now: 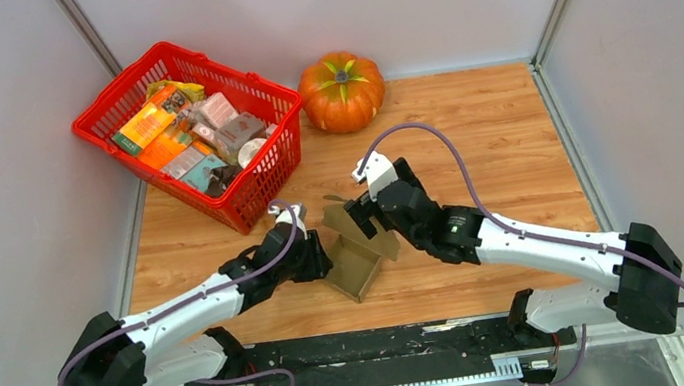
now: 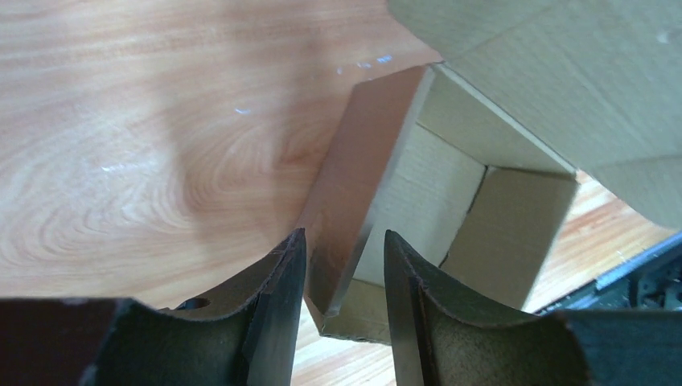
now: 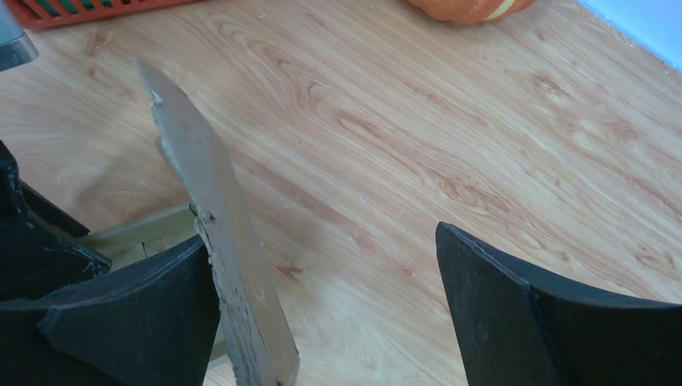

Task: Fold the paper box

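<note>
The paper box (image 1: 356, 264) is plain brown cardboard, partly folded into a shallow open tray in the middle of the table, with a flap standing up at its far side. My left gripper (image 1: 320, 257) is at the box's left wall. In the left wrist view its fingers (image 2: 281, 297) straddle that wall (image 2: 354, 177) with a gap on each side. My right gripper (image 1: 368, 215) is at the raised flap. In the right wrist view it (image 3: 322, 237) is wide open, and the flap (image 3: 217, 209) leans against its left finger.
A red basket (image 1: 249, 206) of colourful packages stands at the back left, close to my left arm. An orange pumpkin (image 1: 341, 90) sits at the back centre. Grey walls enclose the wooden table (image 1: 502, 140) on three sides.
</note>
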`<state>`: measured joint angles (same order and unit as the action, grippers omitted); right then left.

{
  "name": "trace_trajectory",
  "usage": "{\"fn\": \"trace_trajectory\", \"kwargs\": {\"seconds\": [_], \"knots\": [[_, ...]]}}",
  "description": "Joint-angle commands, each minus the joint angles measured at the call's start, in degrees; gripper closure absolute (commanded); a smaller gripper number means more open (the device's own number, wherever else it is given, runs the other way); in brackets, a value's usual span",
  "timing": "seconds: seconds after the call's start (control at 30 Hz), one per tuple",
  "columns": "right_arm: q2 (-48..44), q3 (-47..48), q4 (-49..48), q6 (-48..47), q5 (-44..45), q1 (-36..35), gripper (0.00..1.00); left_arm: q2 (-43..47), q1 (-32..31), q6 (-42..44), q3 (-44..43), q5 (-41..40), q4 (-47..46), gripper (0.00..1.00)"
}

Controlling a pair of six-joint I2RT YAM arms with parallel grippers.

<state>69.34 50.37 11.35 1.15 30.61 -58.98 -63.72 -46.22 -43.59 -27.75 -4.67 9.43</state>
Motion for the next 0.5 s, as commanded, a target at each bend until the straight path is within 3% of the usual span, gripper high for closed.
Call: {"fn": "trace_trajectory", "kwargs": {"seconds": [0.0,0.2,0.47], "knots": [[1.5,3.2,-4.8,-0.9,-3.3,0.3,0.00,3.3,-1.9,-5.7,1.7,-0.6,-4.4,0.52],[0.3,4.5,-3.0,2.7,-7.1,0.3,0.00,3.9,-4.0,-8.6,3.4,-0.5,-7.3,0.53],[-4.4,9.9,9.9,11.5,-7.5,0.4,0.00,1.1,-6.7,-10.8,3.1,1.2,-11.2,0.52]]}}
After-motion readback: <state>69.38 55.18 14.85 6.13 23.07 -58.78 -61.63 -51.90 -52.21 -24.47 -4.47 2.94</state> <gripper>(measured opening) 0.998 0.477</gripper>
